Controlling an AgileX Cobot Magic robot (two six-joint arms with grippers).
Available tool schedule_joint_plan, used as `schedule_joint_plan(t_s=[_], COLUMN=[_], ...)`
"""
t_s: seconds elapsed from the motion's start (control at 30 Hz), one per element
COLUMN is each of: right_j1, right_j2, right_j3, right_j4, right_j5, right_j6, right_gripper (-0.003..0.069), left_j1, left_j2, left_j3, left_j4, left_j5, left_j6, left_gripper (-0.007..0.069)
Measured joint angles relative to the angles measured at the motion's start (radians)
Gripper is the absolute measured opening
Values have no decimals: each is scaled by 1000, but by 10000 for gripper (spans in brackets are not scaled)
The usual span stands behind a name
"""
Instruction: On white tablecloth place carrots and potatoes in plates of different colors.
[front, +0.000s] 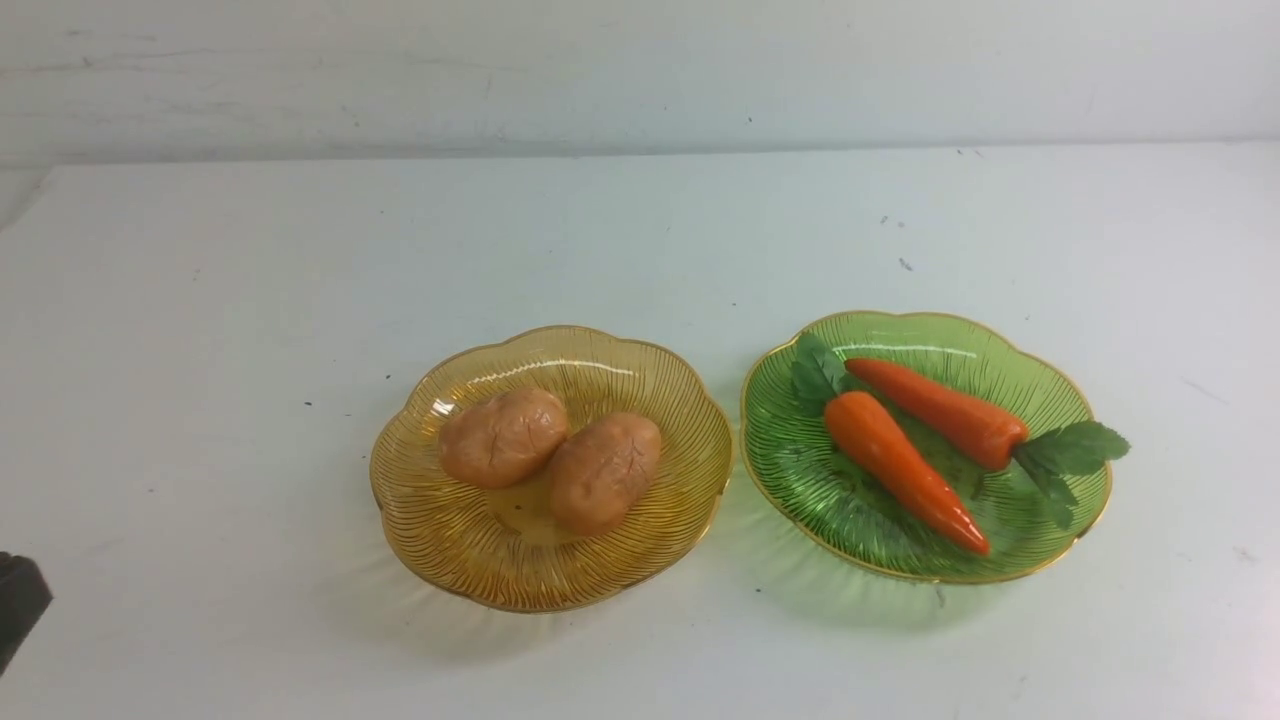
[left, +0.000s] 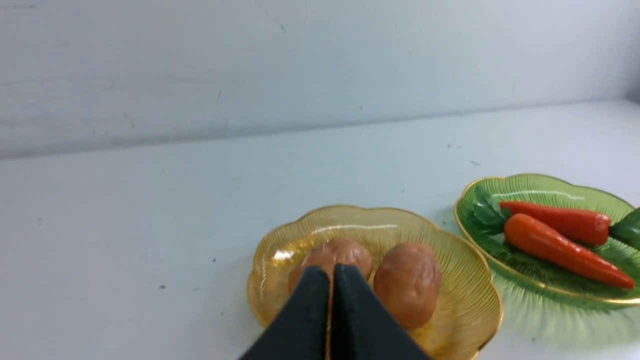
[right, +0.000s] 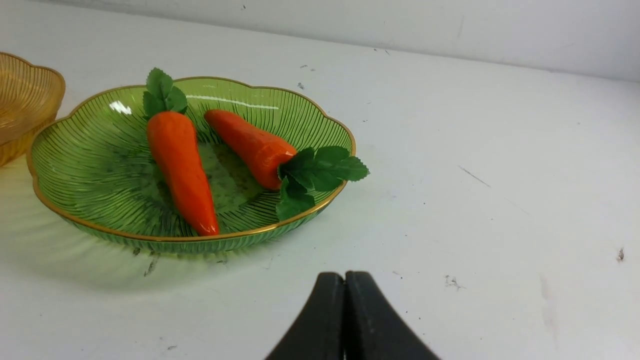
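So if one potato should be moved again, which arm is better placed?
Probably the left: the left gripper, shut, hangs near the potatoes in the amber plate, on the robot's left.

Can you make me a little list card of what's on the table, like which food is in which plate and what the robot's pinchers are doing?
surface: plain white tablecloth
left plate: ribbed amber-yellow plastic plate, gold rim
in it: two lumpy brown toy potatoes, touching
right plate: ribbed green plastic plate, gold rim
in it: two glossy orange toy carrots, leafy tops pointing opposite ways
left tool: shut, empty
right tool: shut, empty, over bare cloth
sorting: looks finished
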Motion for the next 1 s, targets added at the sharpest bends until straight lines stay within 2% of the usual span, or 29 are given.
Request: schedule_joint_plan(t_s=[0.13,0.37,0.5,0.57,0.67,0.77,1.0], right_j1=[0,0,0,0,0,0,0], right_j2=[0,0,0,0,0,0,0], right_j3=[0,0,0,0,0,0,0], right_j4=[0,1,1,1,1,1,1], right_j5=[0,0,0,0,0,0,1], right_j6=[0,0,0,0,0,0,0], right_gripper=[-15,-15,-15,-15,-15,-15,-15], left_j1=[0,12,119,220,304,350,354], left_j2=[0,-1,-20,-36,-97,-165,-174], left_j3=[49,129,186,226,273,329,349], left_j4=[1,34,35,-4,-48,-67,-79], left_j5=[-49,-47,-12,-5,-3,5,38], left_j6=[-1,26,44,78,111,127,137], left_gripper=[-3,-3,-3,-3,-3,-3,-3])
